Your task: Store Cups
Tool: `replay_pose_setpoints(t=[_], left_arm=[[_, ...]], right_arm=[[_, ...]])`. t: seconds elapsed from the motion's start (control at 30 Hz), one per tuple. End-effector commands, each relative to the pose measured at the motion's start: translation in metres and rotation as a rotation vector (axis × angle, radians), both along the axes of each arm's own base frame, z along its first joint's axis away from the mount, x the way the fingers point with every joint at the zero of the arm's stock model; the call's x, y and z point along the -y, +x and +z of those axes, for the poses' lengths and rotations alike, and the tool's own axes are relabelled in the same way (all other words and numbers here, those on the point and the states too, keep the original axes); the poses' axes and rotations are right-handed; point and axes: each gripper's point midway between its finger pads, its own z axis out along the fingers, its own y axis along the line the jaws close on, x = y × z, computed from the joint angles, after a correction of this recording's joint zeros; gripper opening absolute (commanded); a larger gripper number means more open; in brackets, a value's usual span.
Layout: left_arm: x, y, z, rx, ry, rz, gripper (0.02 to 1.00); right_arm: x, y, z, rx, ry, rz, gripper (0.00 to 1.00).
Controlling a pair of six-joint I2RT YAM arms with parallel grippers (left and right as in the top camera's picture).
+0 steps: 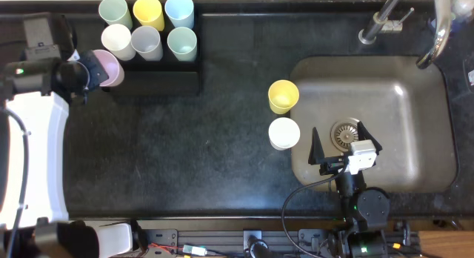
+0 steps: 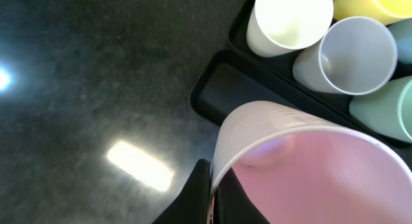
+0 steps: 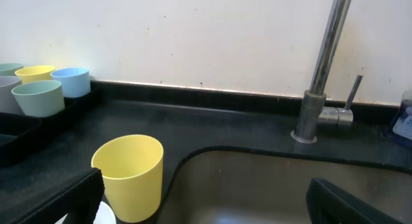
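My left gripper (image 1: 98, 69) is shut on the rim of a pink cup (image 1: 111, 67), holding it tilted over the left front corner of the black tray (image 2: 222, 89). The tray's back rows hold pale green, yellow, blue, white (image 2: 290, 18), grey (image 2: 347, 53) and mint (image 2: 386, 108) cups. A yellow cup (image 1: 283, 96) and a white cup (image 1: 284, 133) stand on the counter at the sink's left rim. My right gripper (image 1: 342, 141) hangs open over the sink near the drain, holding nothing. The yellow cup (image 3: 129, 176) sits to the left of it.
The steel sink (image 1: 415, 102) takes up the right side, with a faucet (image 3: 328, 76) behind it against the wall. The tray's front row (image 1: 159, 81) has no cups in it. Dark counter (image 1: 192, 154) stretches between the tray and the sink.
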Motion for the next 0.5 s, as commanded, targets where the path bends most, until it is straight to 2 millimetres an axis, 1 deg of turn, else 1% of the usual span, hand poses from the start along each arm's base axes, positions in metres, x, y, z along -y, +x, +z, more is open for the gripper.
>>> replay_pose_setpoints(t=[0.03, 0.2, 0.4, 0.5], left_arm=[[0.001, 0.005, -0.026, -0.045, -0.015, -0.020, 0.036], [-0.006, 0.012, -0.039, -0.061, 0.002, 0.007, 0.036], [-0.022, 0.012, -0.054, -0.071, -0.052, 0.190, 0.036], [-0.025, 0.016, -0.061, -0.065, -0.070, 0.239, 0.036]], right_arm=[[0.001, 0.000, -0.003, 0.002, 0.007, -0.004, 0.996], [0.001, 0.000, -0.003, 0.002, 0.007, -0.004, 0.998], [0.001, 0.000, -0.003, 0.002, 0.007, -0.004, 0.996], [0.001, 0.000, -0.003, 0.002, 0.007, -0.004, 0.998]])
